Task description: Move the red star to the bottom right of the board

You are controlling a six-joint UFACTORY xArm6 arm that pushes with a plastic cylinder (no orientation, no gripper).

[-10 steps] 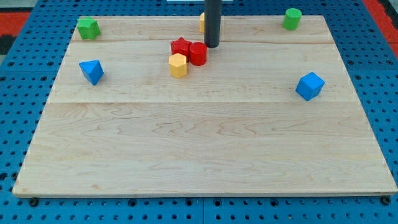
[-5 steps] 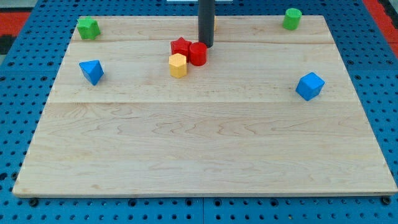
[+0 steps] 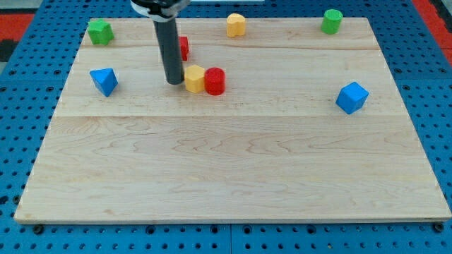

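The red star lies near the view's top, left of centre, and is partly hidden behind my rod. My tip rests on the board below the star, against the left side of a yellow hexagonal block. A red cylinder touches the yellow block's right side.
A second yellow block sits at the top centre. Green blocks sit at the top left and the top right. A blue block lies at the left and a blue cube at the right. The wooden board lies on a blue pegboard.
My tip has moved left and down, from right of the red cluster to left of the yellow block. The star has shifted left; the yellow block and red cylinder have shifted down.
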